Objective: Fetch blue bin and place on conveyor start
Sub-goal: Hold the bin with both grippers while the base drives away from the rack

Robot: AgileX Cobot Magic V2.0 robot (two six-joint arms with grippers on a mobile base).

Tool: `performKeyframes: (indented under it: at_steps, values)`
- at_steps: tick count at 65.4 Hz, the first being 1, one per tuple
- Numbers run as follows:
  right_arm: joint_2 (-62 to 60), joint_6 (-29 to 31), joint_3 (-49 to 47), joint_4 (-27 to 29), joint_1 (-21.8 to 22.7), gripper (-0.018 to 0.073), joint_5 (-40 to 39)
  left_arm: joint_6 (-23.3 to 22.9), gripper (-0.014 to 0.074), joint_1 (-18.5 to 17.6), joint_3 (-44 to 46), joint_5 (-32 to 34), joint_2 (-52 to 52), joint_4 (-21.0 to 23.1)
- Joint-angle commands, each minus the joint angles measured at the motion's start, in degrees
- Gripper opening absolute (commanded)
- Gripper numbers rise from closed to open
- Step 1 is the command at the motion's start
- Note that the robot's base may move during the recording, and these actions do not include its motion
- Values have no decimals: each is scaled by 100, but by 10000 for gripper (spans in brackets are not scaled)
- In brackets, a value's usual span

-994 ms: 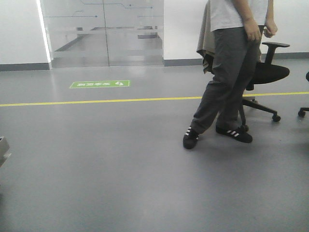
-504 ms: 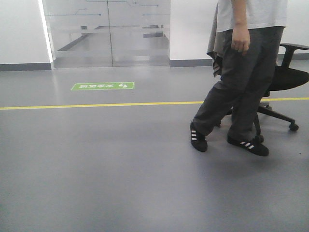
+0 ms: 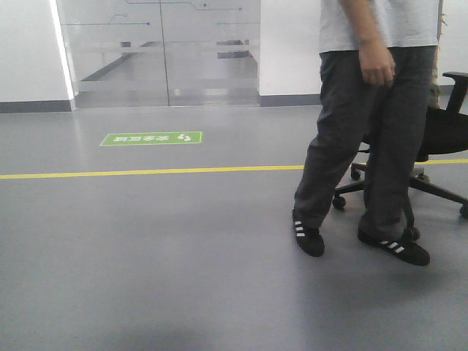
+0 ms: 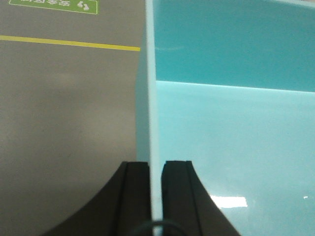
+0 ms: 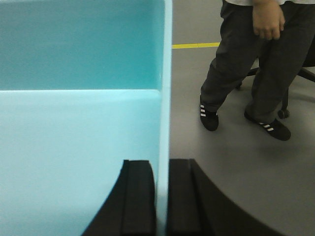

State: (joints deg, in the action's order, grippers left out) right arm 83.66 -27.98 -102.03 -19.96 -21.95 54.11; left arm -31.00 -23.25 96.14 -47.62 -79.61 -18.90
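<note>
The blue bin (image 4: 231,123) is a pale cyan tub, held off the grey floor between both arms. My left gripper (image 4: 156,164) is shut on its left wall, one black finger outside and one inside. My right gripper (image 5: 163,162) is shut on the bin's (image 5: 74,137) right wall in the same way. The inside of the bin shows nothing in it. The bin does not show in the front view. The conveyor start is out of view.
A person (image 3: 365,124) in grey trousers and black shoes stands close ahead on the right, also seen as the person (image 5: 251,64) in the right wrist view. A black office chair (image 3: 439,139) is behind them. A yellow floor line (image 3: 146,172), green floor sign (image 3: 151,138) and glass door (image 3: 161,51) lie ahead.
The front view has shifted: the person and chair now sit nearer and further right in frame, and the green sign and yellow line lie lower. The person has not stepped.
</note>
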Motion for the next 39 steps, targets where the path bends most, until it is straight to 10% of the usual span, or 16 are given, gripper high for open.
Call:
performKeyframes:
  at_steps: [1, 39]
  values:
    - [-89, 41, -54, -402, 52, -165, -54, 51, -111, 3, 82, 241, 102, -249]
    - [-89, 41, -54, -402, 52, -165, -54, 51, -111, 3, 82, 535, 102, -259]
